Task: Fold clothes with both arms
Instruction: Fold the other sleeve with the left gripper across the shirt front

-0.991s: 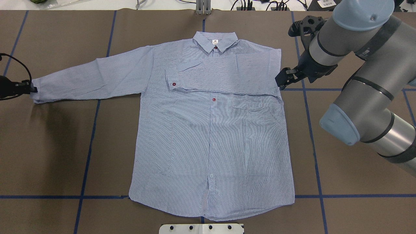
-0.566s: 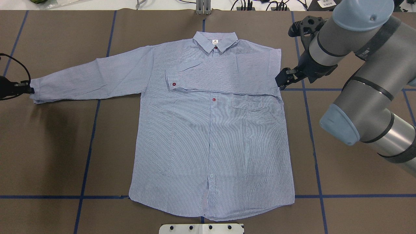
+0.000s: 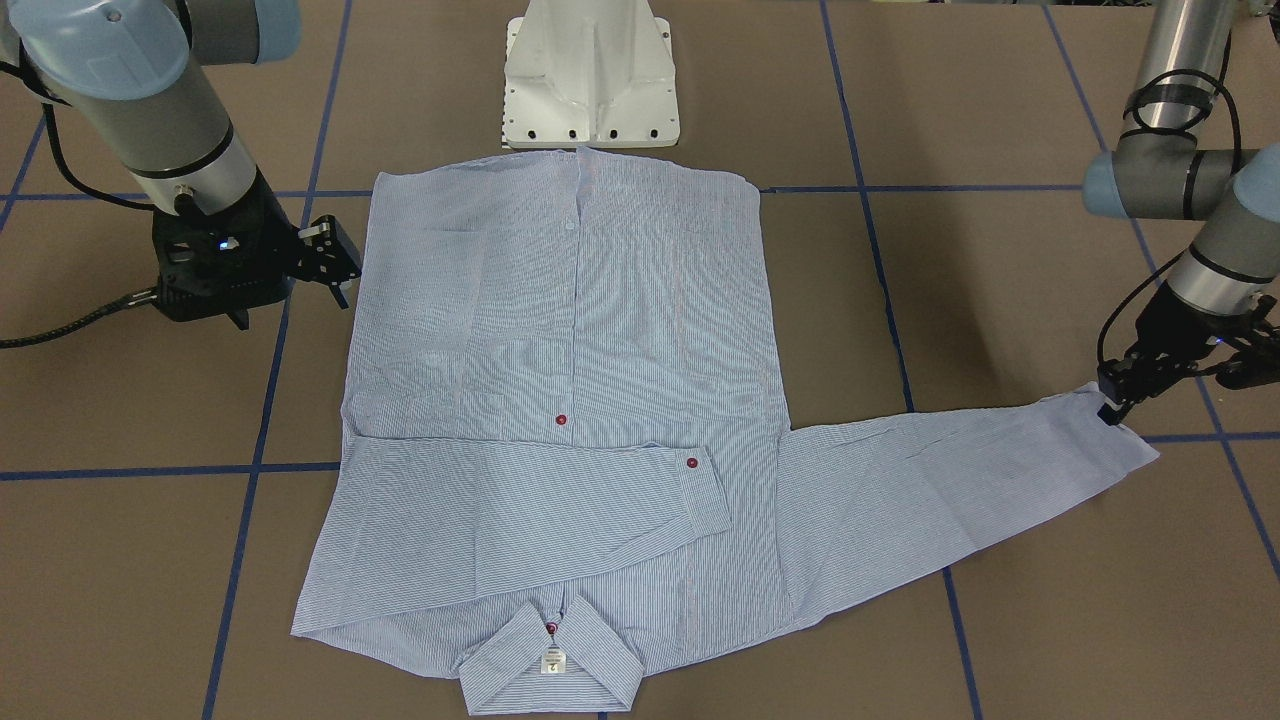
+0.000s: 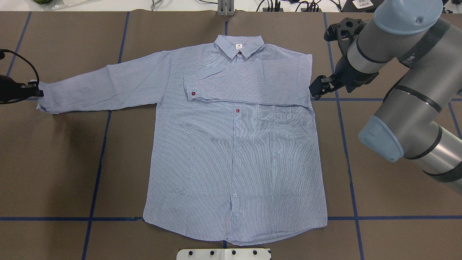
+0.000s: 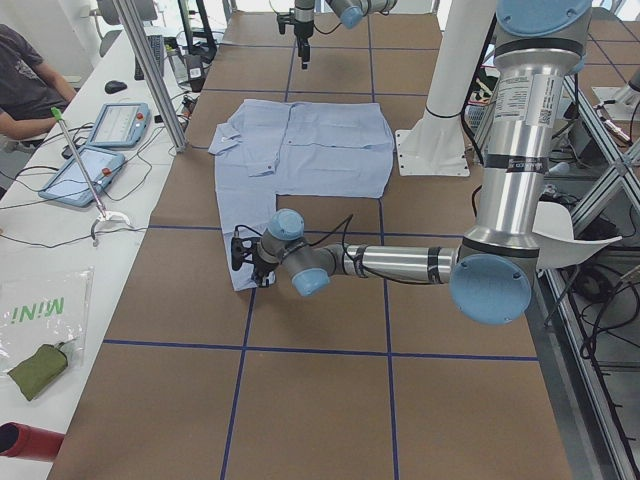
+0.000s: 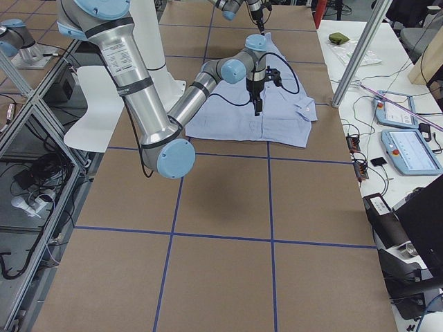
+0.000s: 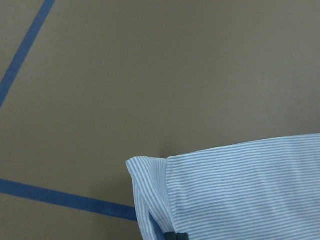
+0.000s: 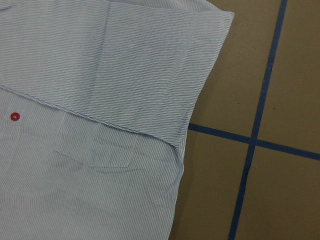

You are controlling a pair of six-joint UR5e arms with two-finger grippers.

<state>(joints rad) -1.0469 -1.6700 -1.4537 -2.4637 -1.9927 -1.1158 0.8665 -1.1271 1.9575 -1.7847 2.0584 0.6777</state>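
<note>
One shirt (image 4: 234, 155) is laid flat and front-up in the middle of the table (image 4: 65, 162), between two arms: the left arm (image 3: 1190, 180) and the right arm (image 4: 404, 90). Its long axis, collar to hem, is set away from the robot: the collar (image 4: 225, 45) is pointed at the far edge and the hem (image 4: 234, 236) at the white base (image 3: 590, 80), just beside it. Two sleeves are counted. The right sleeve (image 4: 252, 81) is folded across the chest just below the collar, its cuff pointed toward the robot's left and ended past the placket. The left sleeve (image 4: 104, 85) is stretched flat toward the robot's left, crosswise to the body. Three red buttons (image 4: 237, 110) are seen – one at the collar, one on the folded cuff, one on the placket – and one pale button (image 4: 234, 195) lower down. One pocket (image 4: 275, 119) is seen just below the folded sleeve, and one label (image 4: 238, 46) inside the collar. Two grippers are counted. The left gripper (image 4: 34, 94) is placed at the end of the stretched sleeve and is pinched on the edge of its cuff (image 7: 240, 190); in the left wrist view one black fingertip (image 7: 172, 235) is shown at the cloth's lower edge. The right gripper (image 4: 317, 88) is held just beside the fold at the shirt's right shoulder, apart from the cloth, its fingers spread with nothing between them.
</note>
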